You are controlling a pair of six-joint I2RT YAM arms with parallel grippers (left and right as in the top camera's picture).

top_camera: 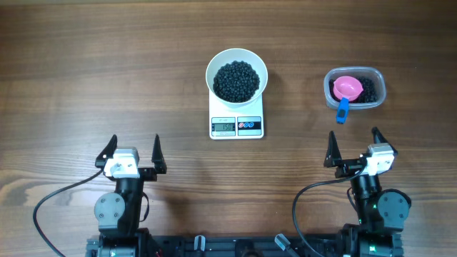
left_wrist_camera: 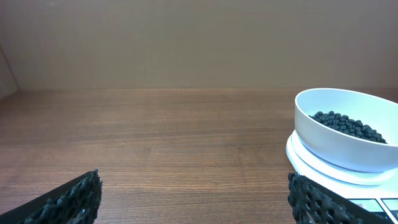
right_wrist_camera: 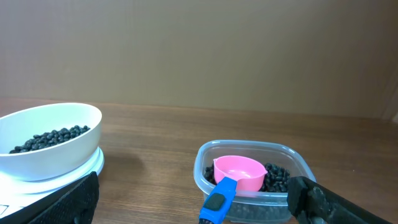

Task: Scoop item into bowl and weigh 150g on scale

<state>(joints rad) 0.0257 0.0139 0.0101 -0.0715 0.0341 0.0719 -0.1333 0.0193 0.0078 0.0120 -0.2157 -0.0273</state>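
The white bowl (top_camera: 236,73) sits on the white scale (top_camera: 236,126) at the table's middle, filled with black beans (top_camera: 236,80). In the left wrist view the bowl (left_wrist_camera: 348,134) shows at the right on the scale (left_wrist_camera: 329,180); in the right wrist view the bowl (right_wrist_camera: 46,140) is at the left. More beans (top_camera: 368,89) lie in a clear tub (top_camera: 355,87). My left gripper (top_camera: 133,151) stands open near the front left, nothing between its fingers. My right gripper (top_camera: 354,146) is open at the front right, just short of the tub (right_wrist_camera: 255,180).
A pink scoop (top_camera: 348,88) with a blue handle (top_camera: 343,109) rests in the tub, handle sticking out over the near rim toward my right gripper; it shows as the scoop (right_wrist_camera: 239,173) in the right wrist view. Bare wooden table (top_camera: 107,78) spreads to the left.
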